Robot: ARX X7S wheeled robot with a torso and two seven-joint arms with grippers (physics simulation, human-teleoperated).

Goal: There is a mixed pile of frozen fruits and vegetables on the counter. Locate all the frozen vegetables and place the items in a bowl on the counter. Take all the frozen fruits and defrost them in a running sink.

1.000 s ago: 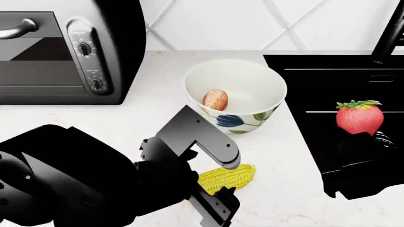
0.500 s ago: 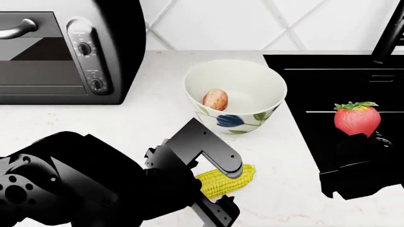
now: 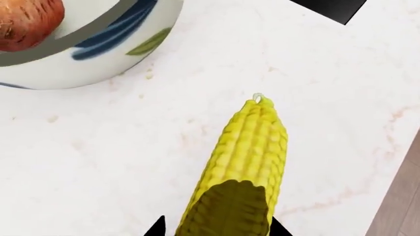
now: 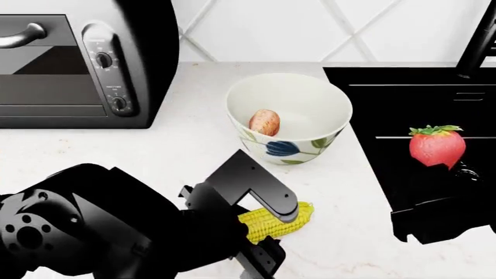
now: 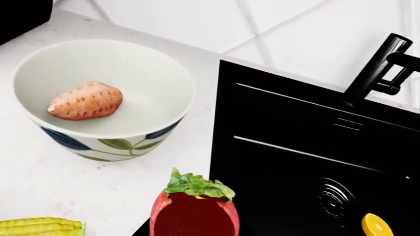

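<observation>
The yellow corn cob (image 4: 293, 217) lies on the white counter (image 4: 186, 145) in front of the bowl. My left gripper (image 4: 273, 235) is closed on the cob, with one finger on each side. The sweet potato (image 4: 264, 122) lies inside the white leaf-patterned bowl (image 4: 294, 148). My right gripper (image 4: 445, 170) is shut on the red strawberry (image 4: 438, 146) and holds it above the black sink (image 4: 410, 104). The halved citrus (image 5: 376, 225) lies in the basin near the ringed drain (image 5: 335, 196). In the right wrist view the strawberry (image 5: 194, 211) hangs over the sink's left rim.
A black toaster oven (image 4: 78, 64) stands at the back left of the counter. The black tap (image 4: 474, 43) rises at the sink's far right. A white tiled wall runs behind. The counter's front edge (image 3: 400, 206) is close to the corn.
My left gripper has come down lower around the corn. The strawberry in my right gripper has shifted slightly left.
</observation>
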